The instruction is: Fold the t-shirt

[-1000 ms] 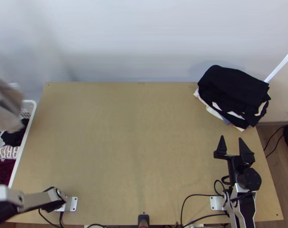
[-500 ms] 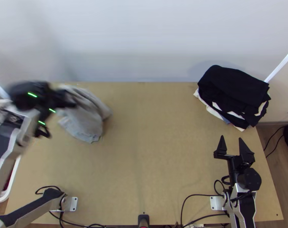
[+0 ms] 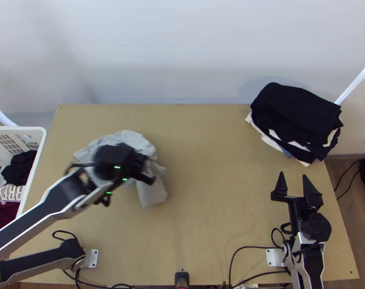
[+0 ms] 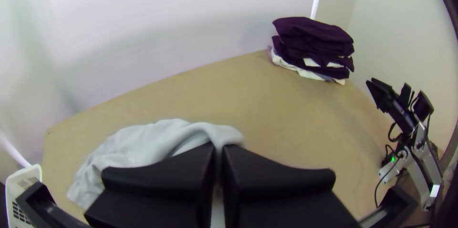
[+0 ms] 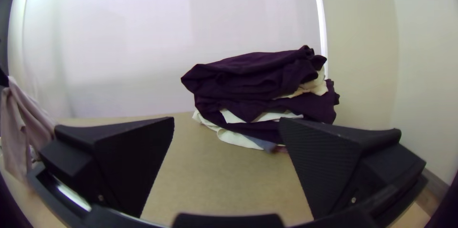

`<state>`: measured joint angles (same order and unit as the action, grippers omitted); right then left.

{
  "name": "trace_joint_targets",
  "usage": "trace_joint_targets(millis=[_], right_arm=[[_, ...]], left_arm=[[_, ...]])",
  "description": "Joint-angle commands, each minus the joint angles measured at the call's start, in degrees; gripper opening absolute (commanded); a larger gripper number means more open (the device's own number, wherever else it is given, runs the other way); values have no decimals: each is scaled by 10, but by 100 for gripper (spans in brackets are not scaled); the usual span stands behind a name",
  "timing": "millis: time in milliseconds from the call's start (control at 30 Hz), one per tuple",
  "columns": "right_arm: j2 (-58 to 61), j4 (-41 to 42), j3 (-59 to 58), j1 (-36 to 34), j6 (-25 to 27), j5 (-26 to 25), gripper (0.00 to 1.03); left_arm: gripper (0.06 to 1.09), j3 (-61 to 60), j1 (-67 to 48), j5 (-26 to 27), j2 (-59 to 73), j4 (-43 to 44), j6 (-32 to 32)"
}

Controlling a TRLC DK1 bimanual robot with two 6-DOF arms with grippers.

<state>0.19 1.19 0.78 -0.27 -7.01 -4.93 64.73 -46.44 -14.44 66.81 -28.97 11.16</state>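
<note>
T-shirt (image 3: 151, 190) bunched near the basket (image 3: 18, 128), pinched in the left pincer (image 4: 218, 150); the right pincer (image 5: 227, 119) stands open. Lower it slowly, away from the basket, and spread it flat before folding.

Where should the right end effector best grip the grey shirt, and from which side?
Probably pinch the loose flap of the grey shirt at its edge, coming from the robot's right: it sticks out that way, past the left end effector.
</note>
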Motion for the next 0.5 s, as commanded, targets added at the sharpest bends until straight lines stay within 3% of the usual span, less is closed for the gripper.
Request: trace_joint_targets(millis=[0, 300, 367, 433, 467], right_arm=[[-3, -10, -4, -3, 8, -2, 99], [-3, -10, -4, -3, 8, -2, 99], [-3, -10, -4, -3, 8, -2, 99], [-3, -10, -4, -3, 8, -2, 99], [-3, -10, -4, -3, 8, -2, 99]], left_arm=[[9, -7, -33, -4, 49, 45, 22], [12, 89, -82, -4, 223, 131, 40], [39, 117, -88, -4, 248, 144, 44], [54, 146, -91, -4, 264, 149, 45], [67, 158, -92, -4, 267, 156, 44]])
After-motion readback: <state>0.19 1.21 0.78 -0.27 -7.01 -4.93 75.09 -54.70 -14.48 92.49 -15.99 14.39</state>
